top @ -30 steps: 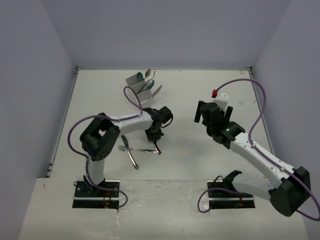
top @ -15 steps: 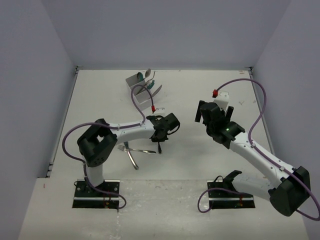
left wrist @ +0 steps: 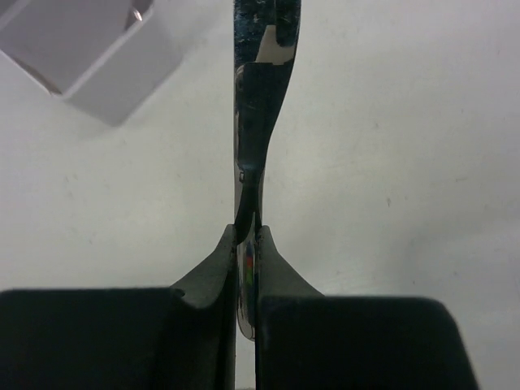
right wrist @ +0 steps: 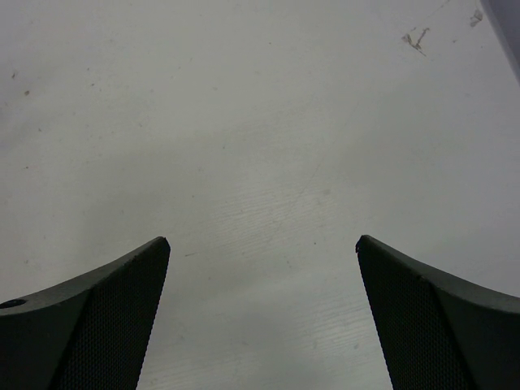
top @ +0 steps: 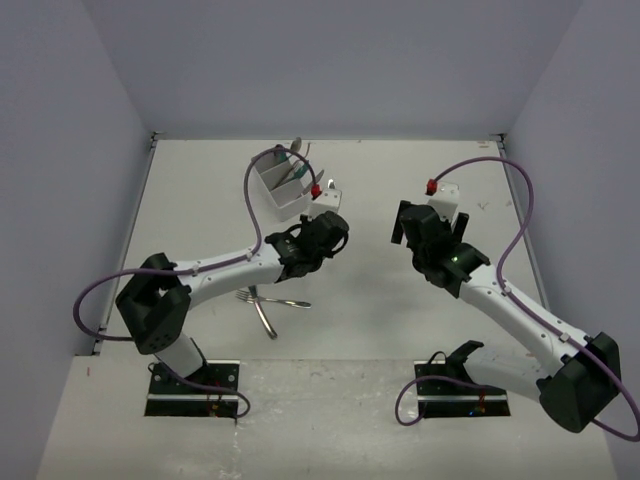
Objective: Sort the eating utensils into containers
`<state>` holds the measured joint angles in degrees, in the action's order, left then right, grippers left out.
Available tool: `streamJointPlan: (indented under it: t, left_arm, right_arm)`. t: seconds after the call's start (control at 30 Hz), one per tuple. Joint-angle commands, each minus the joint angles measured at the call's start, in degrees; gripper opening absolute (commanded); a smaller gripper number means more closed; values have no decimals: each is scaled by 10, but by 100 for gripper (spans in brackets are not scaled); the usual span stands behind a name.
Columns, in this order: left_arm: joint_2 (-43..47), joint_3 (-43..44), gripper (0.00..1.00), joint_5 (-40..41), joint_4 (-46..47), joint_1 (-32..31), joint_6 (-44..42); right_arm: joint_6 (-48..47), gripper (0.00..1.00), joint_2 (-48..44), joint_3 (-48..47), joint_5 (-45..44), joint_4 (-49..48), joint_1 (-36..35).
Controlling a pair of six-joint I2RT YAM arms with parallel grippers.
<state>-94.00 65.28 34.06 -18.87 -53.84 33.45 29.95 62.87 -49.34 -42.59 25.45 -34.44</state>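
Observation:
My left gripper (left wrist: 246, 231) is shut on the end of a shiny silver utensil (left wrist: 260, 106), whose length runs up out of the left wrist view; which kind it is I cannot tell. In the top view that gripper (top: 322, 224) hangs just in front of the white containers (top: 280, 185), a corner of which (left wrist: 97, 65) shows at the upper left of the wrist view. Silver and teal utensils (top: 301, 166) stick out of the compartments. A few silver utensils (top: 264, 299) lie crossed on the table under the left arm. My right gripper (right wrist: 261, 241) is open over bare table (top: 428, 226).
Grey walls close the table on three sides. A purple cable (top: 258, 190) loops from the left arm past the containers. The right arm's cable (top: 520, 210) arches over the right part of the table. Small dark marks (right wrist: 414, 38) spot the surface.
The left arm has stretched away from the loose pile toward the containers, carrying the silver utensil. The right arm has not moved.

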Motion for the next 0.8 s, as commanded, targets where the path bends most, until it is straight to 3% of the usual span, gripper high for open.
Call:
streamJointPlan:
  t: [0.0,0.1,0.2,0.37,0.6,0.77]
  left_arm:
    - [45,-23,0,68,206,20,-205]
    - [58,-45,0,-2,311,67,-309]
    - [56,-52,0,-139,406,137,-407]
    - [9,-30,0,-253,453,182,-521]
    - [-60,37,0,-354,424,239,-564]
    - [-73,-9,0,-356,525,258,-573]
  right_arm:
    - [4,99,-16,5,-22,-15,2]
    - [-2,99,-20,7,-20,-22,2]
    - [-4,99,-24,12,-23,-25,3]
    - [-9,99,-21,11,-21,-30,7]
    - [-16,99,-5,6,-30,-31,17]
    - [-19,99,8,3,-30,-31,26]
